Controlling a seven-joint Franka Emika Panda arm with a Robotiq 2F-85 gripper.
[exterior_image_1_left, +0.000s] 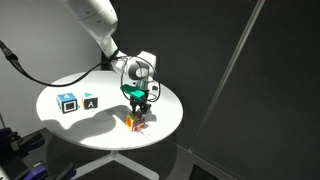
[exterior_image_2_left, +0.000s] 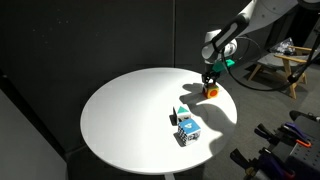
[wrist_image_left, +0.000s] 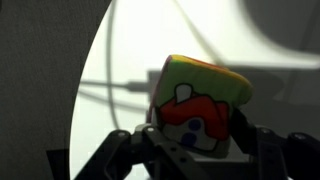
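A toy cube with an orange face and a green-yellow top (wrist_image_left: 200, 100) stands on the round white table (wrist_image_left: 120, 110). It is just below my gripper's (wrist_image_left: 197, 128) two dark fingers, which are closing but do not yet press against its sides. In both exterior views the gripper (exterior_image_1_left: 137, 108) (exterior_image_2_left: 210, 84) points straight down over the cube (exterior_image_1_left: 134, 122) (exterior_image_2_left: 211, 91) near the table's rim. The cube's lower part is hidden behind the gripper body in the wrist view.
Two more cubes sit apart from the gripper on the table (exterior_image_1_left: 60, 125) (exterior_image_2_left: 120, 110): a blue-and-white one (exterior_image_1_left: 68, 103) (exterior_image_2_left: 188, 129) and a black one with a white letter (exterior_image_1_left: 91, 102). Dark curtains surround the table, and a cable (exterior_image_1_left: 40, 75) hangs behind the arm.
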